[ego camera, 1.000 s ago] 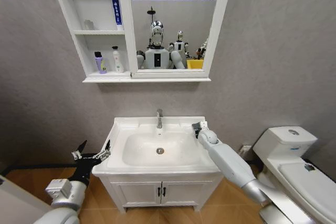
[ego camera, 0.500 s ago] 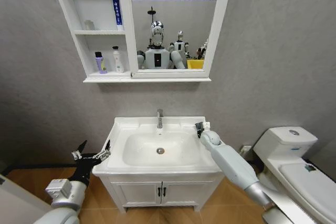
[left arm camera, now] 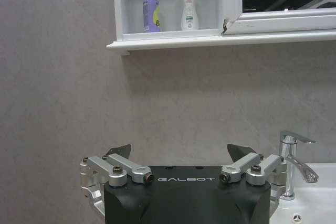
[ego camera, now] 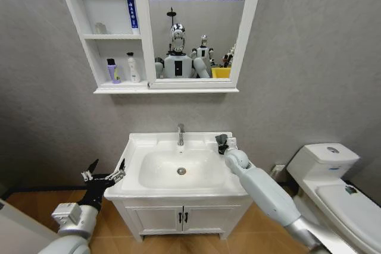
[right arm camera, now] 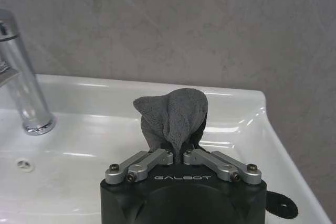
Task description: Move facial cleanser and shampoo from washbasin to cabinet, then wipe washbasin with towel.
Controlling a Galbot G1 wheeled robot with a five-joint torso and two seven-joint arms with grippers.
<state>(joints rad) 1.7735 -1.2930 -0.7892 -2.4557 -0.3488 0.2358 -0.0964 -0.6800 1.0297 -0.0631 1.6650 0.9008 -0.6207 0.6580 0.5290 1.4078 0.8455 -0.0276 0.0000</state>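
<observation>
The right tool (right arm camera: 180,156) has its fingers closed on the towel (right arm camera: 172,116), a dark grey bunch that stands up out of the clamp. In the head view this right tool (ego camera: 222,142) with the towel (ego camera: 221,140) sits at the back right corner of the washbasin (ego camera: 143,143), on the flat ledge to the right of the chrome tap (ego camera: 180,134) and just beside the bowl's rim. The wrist view shows the tap (right arm camera: 18,93) off to one side of the cloth and the basin's rear ledge (right arm camera: 231,103) running behind it, with the grey wall close beyond.

The left tool (ego camera: 104,176) hangs off the washbasin's left edge, near its front corner, apart from the counter, its fingers spread wide; in its own view the left tool (left arm camera: 181,157) faces the wall below the cabinet (left arm camera: 173,40).

The cabinet (ego camera: 140,28) hangs on the wall above the basin. Its lowest open shelf holds a purple bottle (ego camera: 112,71) and a white bottle (ego camera: 133,68) side by side. A tall blue tube (ego camera: 130,5) stands on the shelf above.

The bowl is bare white around its centre drain (ego camera: 181,171). A white toilet (ego camera: 333,176) stands to the right of the vanity, near the right arm's elbow; the floor on the left side is open
</observation>
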